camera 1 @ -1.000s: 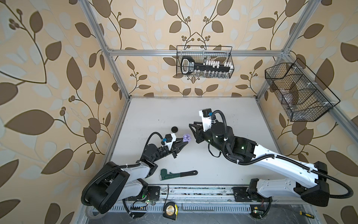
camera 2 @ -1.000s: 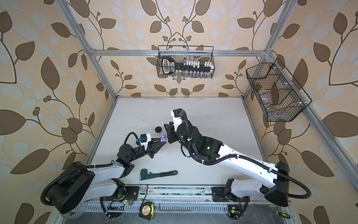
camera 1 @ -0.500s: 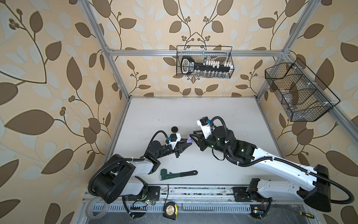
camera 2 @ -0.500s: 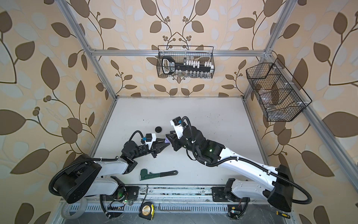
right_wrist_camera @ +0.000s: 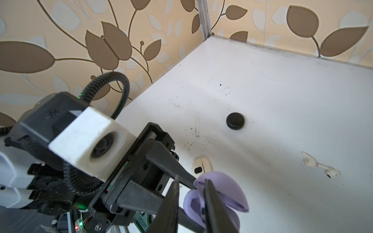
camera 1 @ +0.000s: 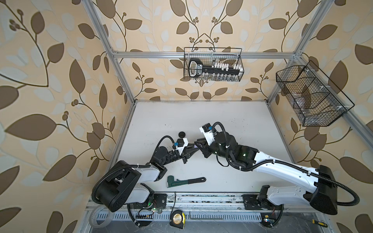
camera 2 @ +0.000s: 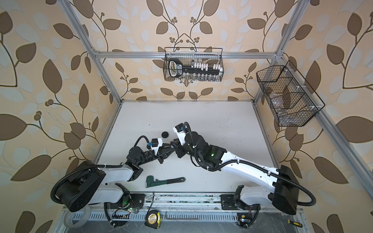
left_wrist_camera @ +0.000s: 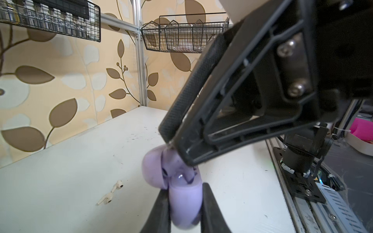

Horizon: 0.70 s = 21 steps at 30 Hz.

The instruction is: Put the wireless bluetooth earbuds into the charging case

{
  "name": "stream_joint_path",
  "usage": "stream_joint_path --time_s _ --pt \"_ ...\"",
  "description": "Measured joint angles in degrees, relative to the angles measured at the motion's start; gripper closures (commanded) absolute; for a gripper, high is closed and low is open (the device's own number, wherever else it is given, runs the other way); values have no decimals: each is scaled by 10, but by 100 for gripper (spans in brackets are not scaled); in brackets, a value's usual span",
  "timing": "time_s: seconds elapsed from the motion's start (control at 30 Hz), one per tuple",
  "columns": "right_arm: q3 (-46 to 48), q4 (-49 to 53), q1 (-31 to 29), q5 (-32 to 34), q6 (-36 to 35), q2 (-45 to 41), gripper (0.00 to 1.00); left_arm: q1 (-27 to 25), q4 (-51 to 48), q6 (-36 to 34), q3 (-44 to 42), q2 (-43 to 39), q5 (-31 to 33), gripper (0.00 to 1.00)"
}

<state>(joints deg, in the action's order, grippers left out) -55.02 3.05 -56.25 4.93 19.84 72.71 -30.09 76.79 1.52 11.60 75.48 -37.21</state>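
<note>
The lilac charging case [left_wrist_camera: 185,203] is off the surface [right_wrist_camera: 282,100], pinched by its lower half between the two fingers of the left hand [left_wrist_camera: 184,187], which is clamped tight on it; its lid [right_wrist_camera: 222,189] is swung open, and in the left wrist view a glossy, rounded lilac earbud [left_wrist_camera: 179,177] sits in the open body, though blur hides how fully it is seated; the right hand [right_wrist_camera: 190,179] meets the left hand tip to tip, its fingertips at the mouth of the case with only a narrow gap between them, and I cannot tell whether they hold anything; a white case [right_wrist_camera: 201,165], closed along its seam, lies on the surface just below and beyond the left hand's fingers; a round black case [right_wrist_camera: 235,121], closed too, lies further out past both hands; two white earbuds [right_wrist_camera: 331,172], small, stemmed and glossy, lie loose on the surface close together, off to the side of the right hand's fingertips and apart from every case; in both top views a wire basket [camera 1: 213,67] on the back wall holds a black-and-white tool set, and a divided wire basket [camera 1: 310,96] hangs on the side wall, its contents too faint to name.
</note>
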Motion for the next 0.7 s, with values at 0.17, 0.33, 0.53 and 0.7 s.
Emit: stream_joint_path --time_s 0.17,0.33,0.53,0.7 --pt "0 -5 -15 11 0 9 78 0 -1 -1 -8 -15 15 100" --pt "0 -8 -18 18 4 18 80 0 -3 -1 -11 -28 25 100" --pt "4 -14 -21 21 13 17 78 0 -7 -2 -16 -38 32 100" --pt "13 -15 -35 26 6 -3 73 0 -2 -4 -16 -38 28 100"
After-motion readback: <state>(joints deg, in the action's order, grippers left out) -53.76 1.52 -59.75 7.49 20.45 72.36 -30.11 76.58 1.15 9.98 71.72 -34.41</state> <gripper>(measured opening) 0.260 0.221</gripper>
